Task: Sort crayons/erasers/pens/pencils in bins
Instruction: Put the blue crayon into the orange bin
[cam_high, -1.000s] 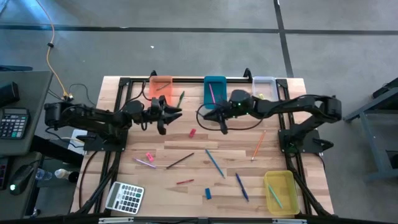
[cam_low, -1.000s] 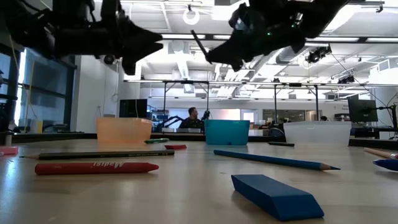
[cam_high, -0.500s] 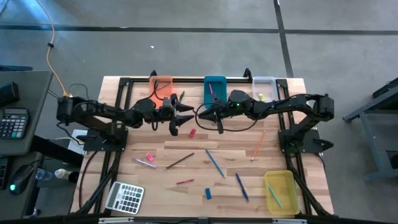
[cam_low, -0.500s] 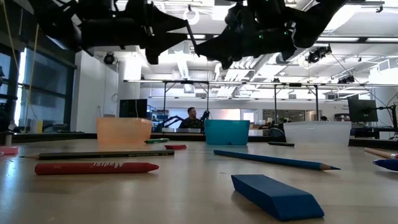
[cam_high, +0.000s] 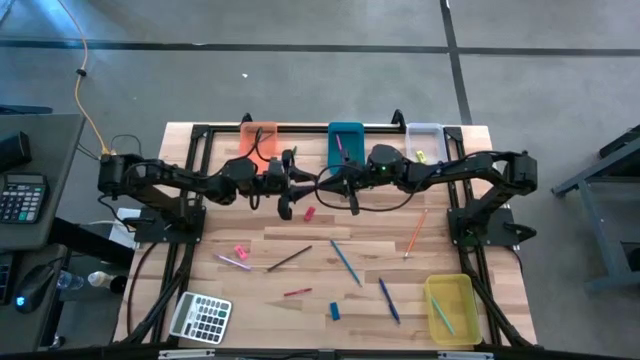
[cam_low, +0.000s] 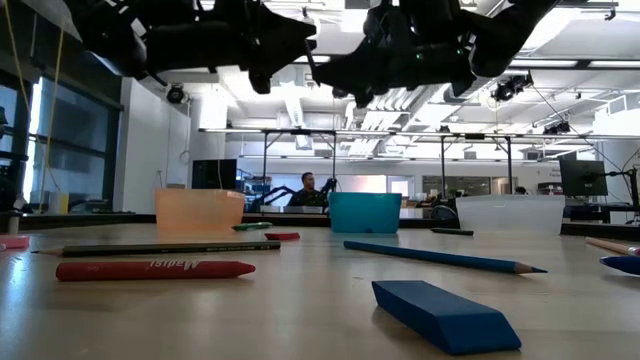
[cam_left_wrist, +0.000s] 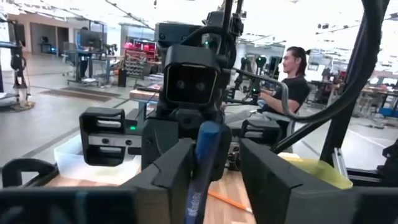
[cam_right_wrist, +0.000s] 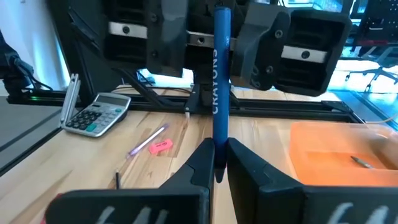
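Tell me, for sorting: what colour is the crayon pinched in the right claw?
Blue, lettered CRAYONS: the blue crayon stick shows best in the right wrist view.

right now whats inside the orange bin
The orange bin holds one thin dark stick. Its far end is cut off in the right wrist view, so anything else is unseen.

A big open robotics lab: high ceiling with strip lights, rows of metal rigs, a person seated at a workstation, concrete floor around the counter.
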